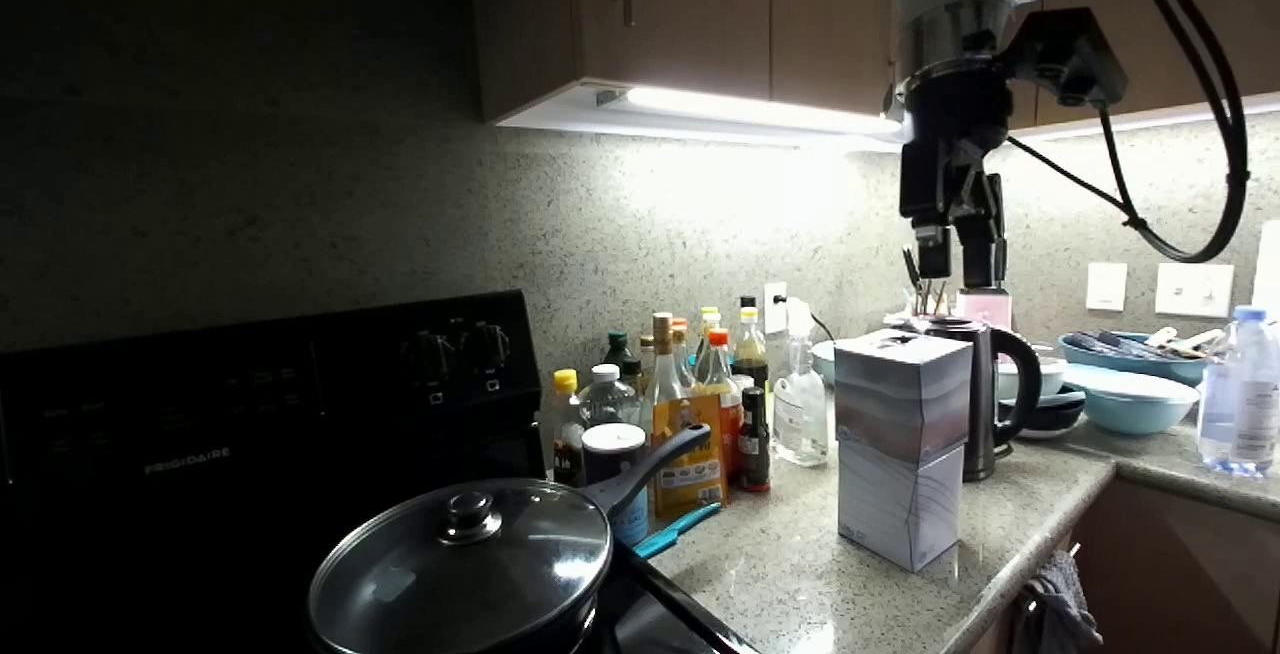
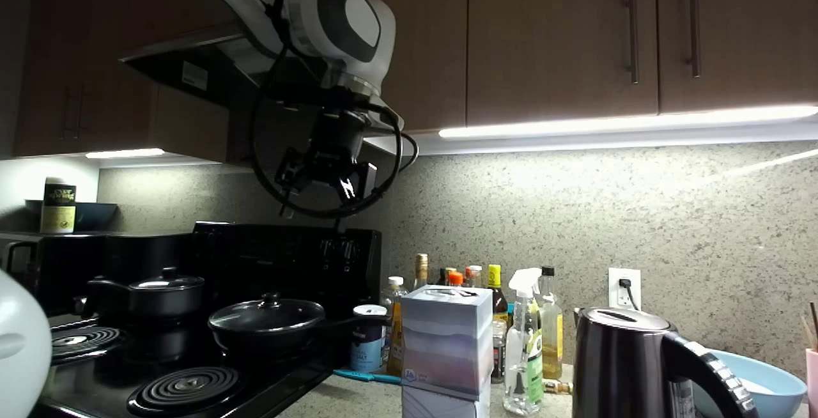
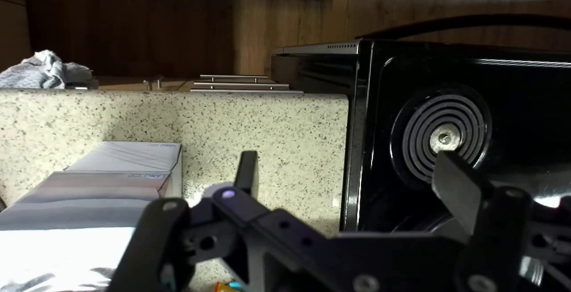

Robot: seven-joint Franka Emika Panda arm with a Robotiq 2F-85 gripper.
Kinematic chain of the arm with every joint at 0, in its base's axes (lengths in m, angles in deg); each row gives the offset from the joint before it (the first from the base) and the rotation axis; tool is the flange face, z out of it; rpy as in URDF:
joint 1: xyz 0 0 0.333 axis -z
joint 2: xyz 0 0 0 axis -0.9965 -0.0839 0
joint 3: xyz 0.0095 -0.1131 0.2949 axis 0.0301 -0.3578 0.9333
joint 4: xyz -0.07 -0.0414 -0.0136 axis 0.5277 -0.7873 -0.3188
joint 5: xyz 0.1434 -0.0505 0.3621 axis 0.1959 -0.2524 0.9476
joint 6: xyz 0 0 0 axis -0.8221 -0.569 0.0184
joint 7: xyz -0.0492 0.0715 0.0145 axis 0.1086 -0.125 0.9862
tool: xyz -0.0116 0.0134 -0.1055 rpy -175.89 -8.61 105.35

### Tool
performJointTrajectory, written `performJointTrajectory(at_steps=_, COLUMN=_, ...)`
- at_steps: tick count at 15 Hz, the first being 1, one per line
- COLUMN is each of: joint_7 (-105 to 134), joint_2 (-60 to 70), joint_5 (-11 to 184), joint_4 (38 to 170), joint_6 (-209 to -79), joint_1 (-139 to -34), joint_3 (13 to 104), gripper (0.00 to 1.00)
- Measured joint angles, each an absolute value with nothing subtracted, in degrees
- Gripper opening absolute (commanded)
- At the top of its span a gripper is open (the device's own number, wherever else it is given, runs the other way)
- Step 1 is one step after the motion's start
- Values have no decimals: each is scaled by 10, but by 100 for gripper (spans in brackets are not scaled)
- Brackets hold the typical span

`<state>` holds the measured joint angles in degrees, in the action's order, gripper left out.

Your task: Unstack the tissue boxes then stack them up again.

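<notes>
Your claw (image 3: 351,180) hangs high, and the wrist view shows its fingers (image 3: 457,198) spread wide apart with nothing between them. The upper tissue box (image 1: 890,396) sits on the lower tissue box (image 1: 890,509), edges nearly flush, on the counter (image 3: 285,135) to the right of the stove (image 2: 278,367). What your coming move turns on is the sideways gap: in an exterior view the claw is up and to the left of the stack (image 2: 445,348), so the upper tissue box lies to its right and well below. The kettle (image 2: 620,367) stands to the right of the stack, the spray bottle (image 2: 524,348) on its far side. Mind that the wrist view is turned round, with the counter's near edge across the upper part and the stack at its left. The stack's long axis is upright, and its near face runs about parallel to the counter edge; the fingers look set to close left to right along much the same line. I'd judge you need to travel right, centre over the upper tissue box, then come straight down past its left and right faces. Whether the spread clears that box's width I can't tell from here, nor whether this stack awaits unstacking or is already rebuilt.
</notes>
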<state>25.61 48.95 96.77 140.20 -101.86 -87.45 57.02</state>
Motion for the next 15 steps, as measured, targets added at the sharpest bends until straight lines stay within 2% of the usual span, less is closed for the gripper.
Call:
performJointTrajectory(at_steps=6, joint_7=252, joint_2=404, joint_5=965, joint_4=1358, joint_6=-1045, joint_1=-849, joint_3=566, gripper=100)
performJointTrajectory(at_steps=15, joint_7=252, joint_2=391, joint_5=965, joint_4=1350, joint_6=-1046, joint_1=-848, joint_3=566, gripper=100)
